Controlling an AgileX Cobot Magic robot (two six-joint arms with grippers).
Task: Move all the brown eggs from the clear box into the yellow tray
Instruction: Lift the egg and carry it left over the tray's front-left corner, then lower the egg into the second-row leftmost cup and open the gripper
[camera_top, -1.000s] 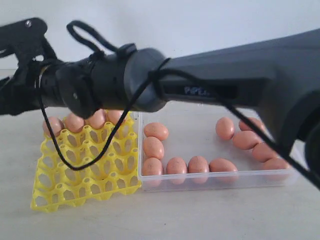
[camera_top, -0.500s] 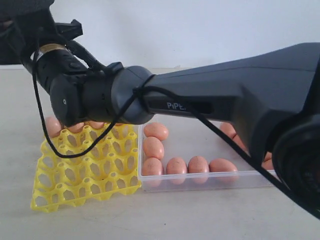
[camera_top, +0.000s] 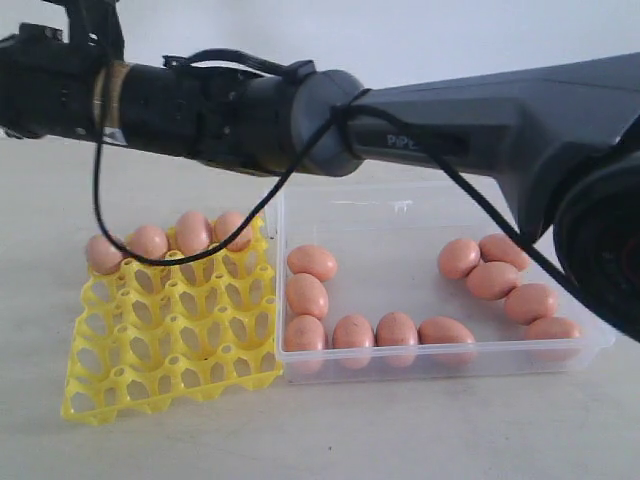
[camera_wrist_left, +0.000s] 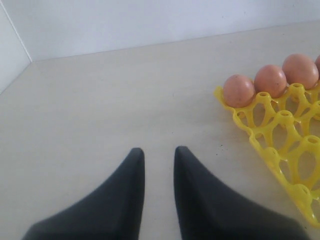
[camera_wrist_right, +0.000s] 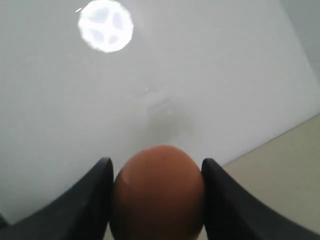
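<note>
Brown egg (camera_wrist_right: 159, 197) — snug inside right gripper (camera_wrist_right: 156, 166)

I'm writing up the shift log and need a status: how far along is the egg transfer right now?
Done: four brown eggs sit in the far row of the yellow tray.
In hand: the right gripper is closed on a fifth egg, which is not yet over a cup.
Left: eleven more eggs lie in the clear box, and most of the tray's cups are unfilled.
</note>
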